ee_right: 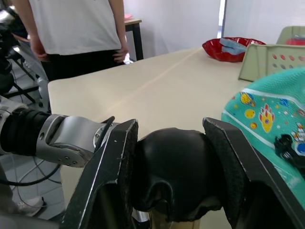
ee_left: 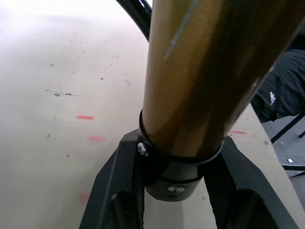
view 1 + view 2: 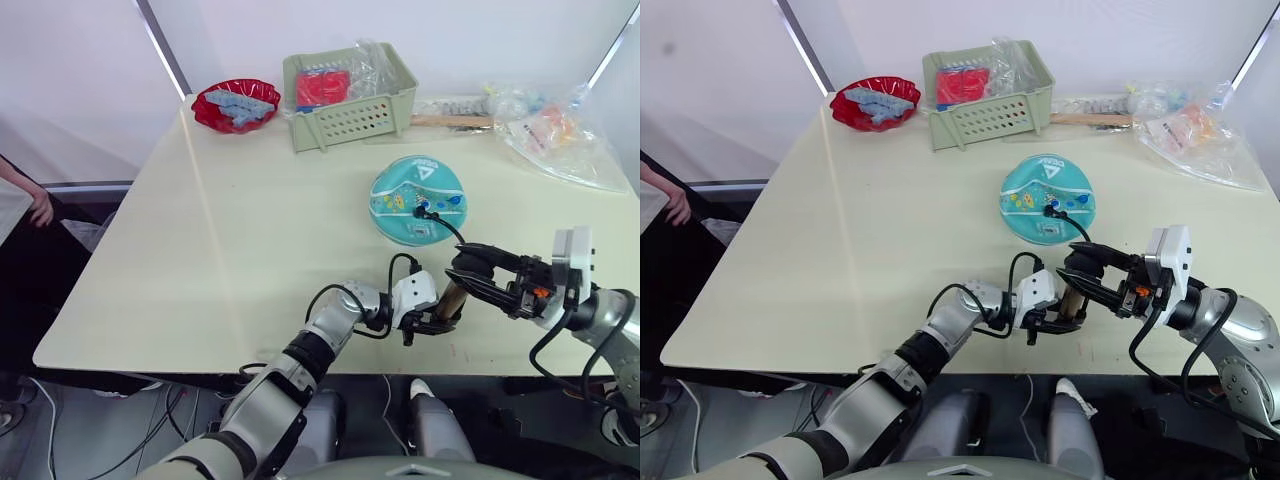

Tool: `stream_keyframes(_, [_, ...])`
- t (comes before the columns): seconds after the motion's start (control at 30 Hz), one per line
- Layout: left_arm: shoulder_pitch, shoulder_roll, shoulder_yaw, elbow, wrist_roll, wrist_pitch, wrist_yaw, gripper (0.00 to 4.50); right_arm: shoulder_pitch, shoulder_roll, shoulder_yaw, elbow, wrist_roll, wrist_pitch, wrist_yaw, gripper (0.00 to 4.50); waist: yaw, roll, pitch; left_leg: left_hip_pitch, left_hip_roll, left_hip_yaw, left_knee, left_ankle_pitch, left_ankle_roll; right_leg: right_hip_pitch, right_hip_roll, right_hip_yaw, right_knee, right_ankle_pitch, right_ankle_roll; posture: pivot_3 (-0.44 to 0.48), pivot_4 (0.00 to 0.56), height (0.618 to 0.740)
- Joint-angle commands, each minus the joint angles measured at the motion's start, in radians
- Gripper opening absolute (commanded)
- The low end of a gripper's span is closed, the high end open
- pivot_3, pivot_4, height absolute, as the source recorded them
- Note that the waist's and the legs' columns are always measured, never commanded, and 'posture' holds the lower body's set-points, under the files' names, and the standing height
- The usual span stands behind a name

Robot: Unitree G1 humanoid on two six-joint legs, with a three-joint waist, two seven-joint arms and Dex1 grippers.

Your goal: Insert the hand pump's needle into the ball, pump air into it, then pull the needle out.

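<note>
Bronze pump (image 3: 452, 297) stands lower centre, its base clamped by the left gripper (image 3: 432, 322), its handle gripped from the side by the right gripper (image 3: 470, 268). Hose (image 3: 443, 222) runs up-frame to the ball (image 3: 417, 199) beyond, needle apparently seated.
</note>
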Motion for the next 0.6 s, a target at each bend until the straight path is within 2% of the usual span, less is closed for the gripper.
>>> stream_keyframes(0.03, [-0.018, -0.004, 0.017, 0.059, 0.024, -0.020, 0.043, 1.19, 0.025, -0.001, -0.038, -0.005, -0.026, -0.066, 0.026, 1.68, -0.001, 0.000, 0.000, 0.000, 0.000, 0.000, 0.000, 0.000, 0.000, 0.000, 0.000, 0.000, 0.000, 0.000, 0.000, 0.000, 0.150, 0.737])
stream_keyframes(0.6, [-0.052, -0.025, 0.018, 0.240, 0.087, -0.058, 0.085, 1.19, -0.026, -0.027, -0.160, -0.010, 0.105, -0.037, 0.012, 1.68, -0.001, 0.000, 0.000, 0.000, 0.000, 0.000, 0.002, 0.000, 0.000, 0.000, 0.000, 0.000, 0.000, 0.001, 0.002, 0.000, 0.150, 0.737])
